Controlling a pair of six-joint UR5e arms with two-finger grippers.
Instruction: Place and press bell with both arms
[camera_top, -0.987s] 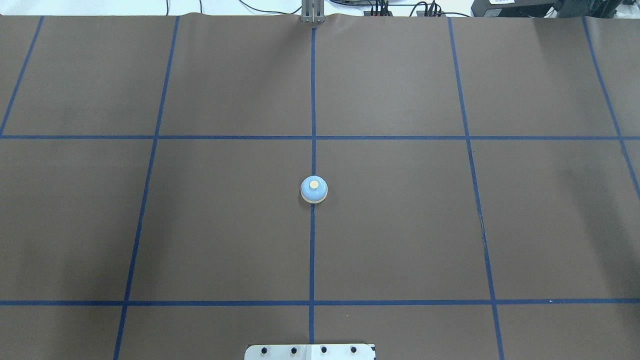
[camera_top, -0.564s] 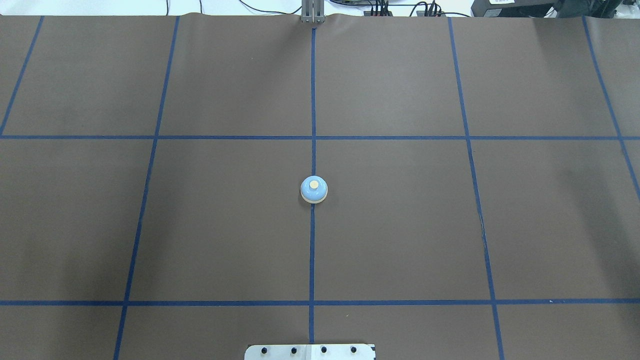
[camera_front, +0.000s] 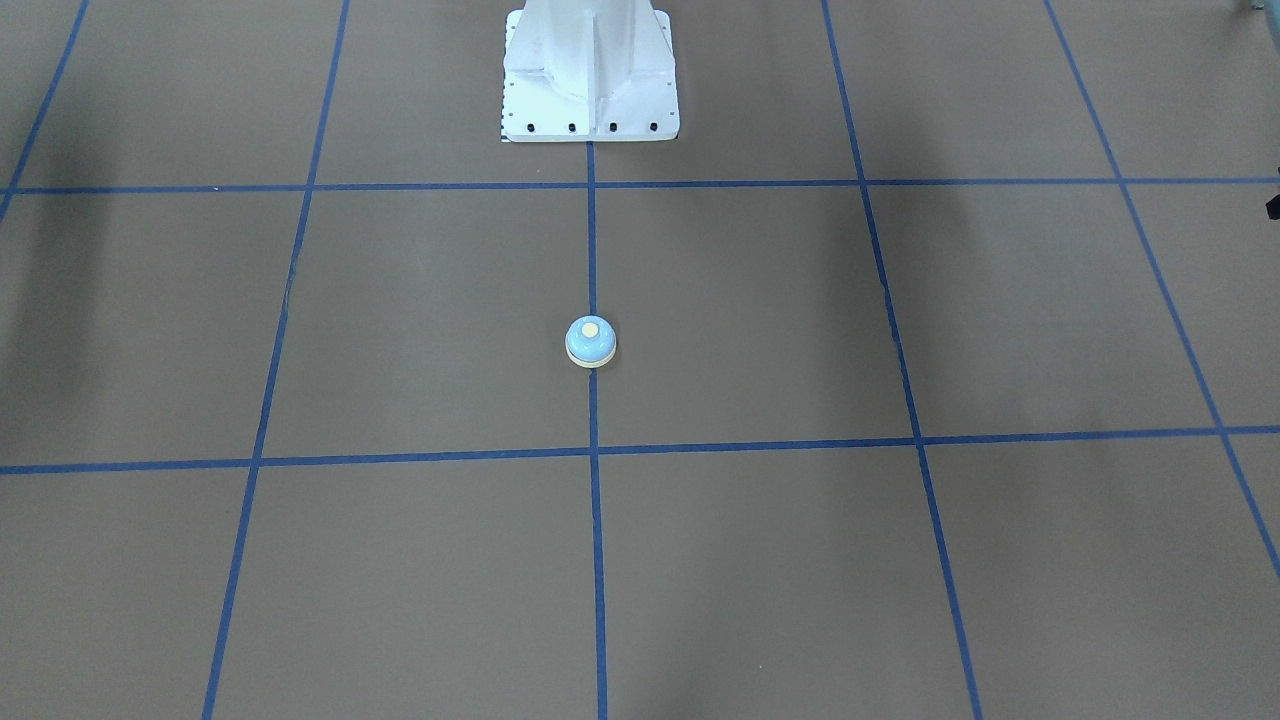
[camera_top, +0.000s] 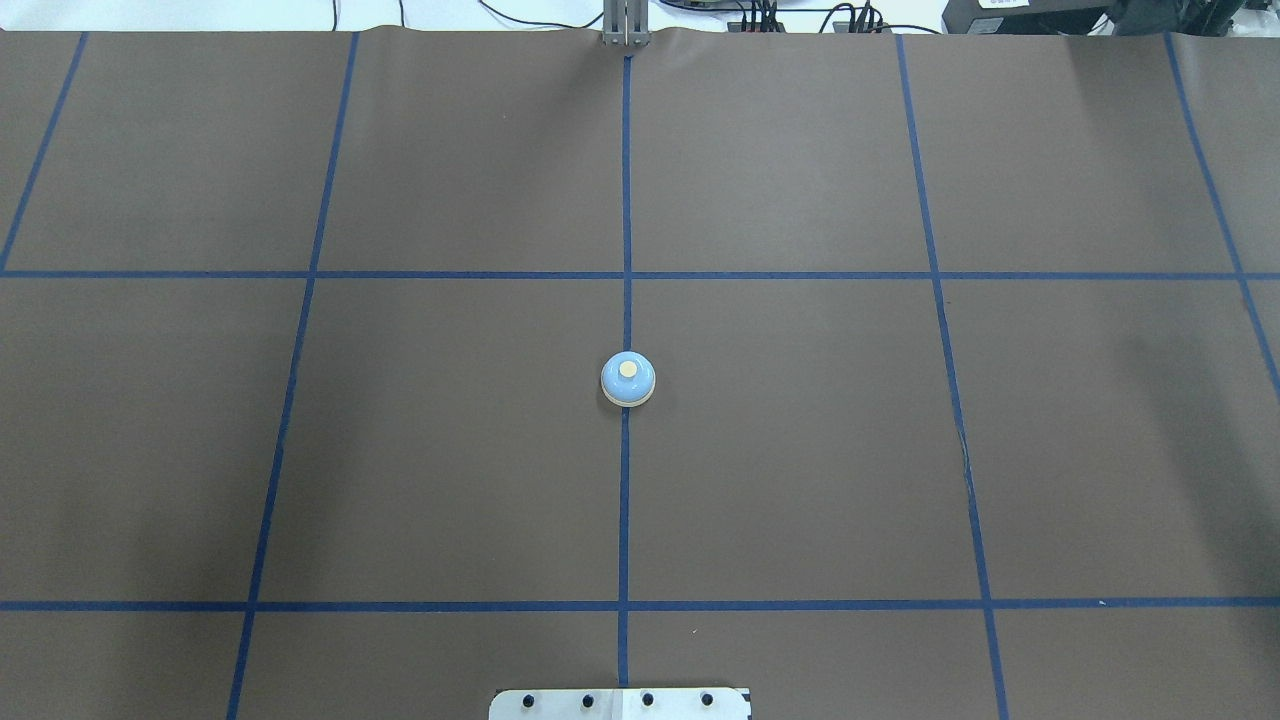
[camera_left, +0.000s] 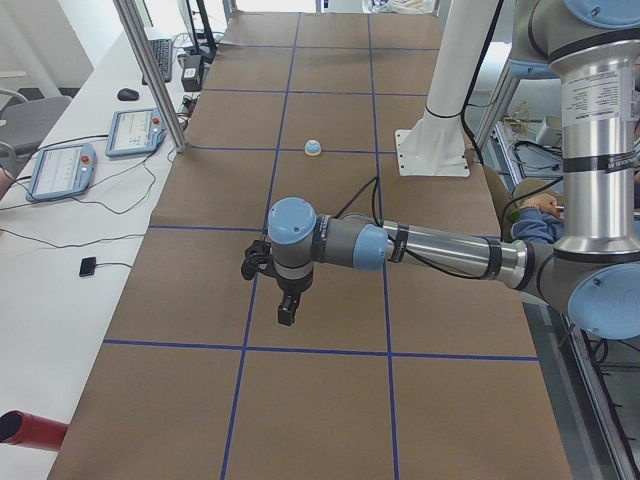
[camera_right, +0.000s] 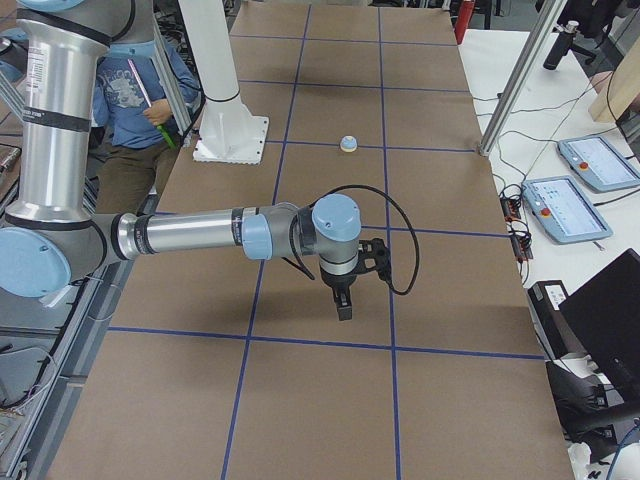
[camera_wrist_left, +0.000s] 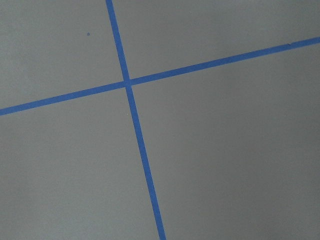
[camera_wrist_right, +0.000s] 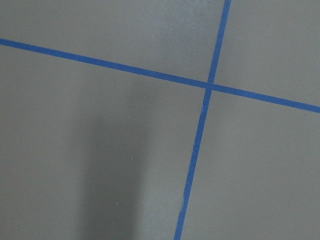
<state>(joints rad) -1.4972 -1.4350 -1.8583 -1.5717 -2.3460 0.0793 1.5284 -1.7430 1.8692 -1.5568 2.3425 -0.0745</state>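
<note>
The light-blue bell (camera_top: 628, 379) with its cream button stands upright on the centre blue tape line of the brown mat; it also shows in the front view (camera_front: 590, 342) and small in both side views (camera_left: 313, 148) (camera_right: 348, 144). Neither arm reaches the overhead or front view. My left gripper (camera_left: 287, 310) hangs over the mat far to the bell's left, fingers pointing down. My right gripper (camera_right: 343, 305) hangs far to the bell's right. I cannot tell whether either is open or shut. Both wrist views show only mat and tape crossings.
The white bolted pedestal (camera_front: 590, 80) stands on the robot's side of the bell. Teach pendants (camera_left: 60, 170) (camera_right: 565, 205) lie on the white side tables beyond the mat. Metal frame posts (camera_left: 150, 70) stand at the mat's far edge. A seated person (camera_right: 130, 90) is behind the robot.
</note>
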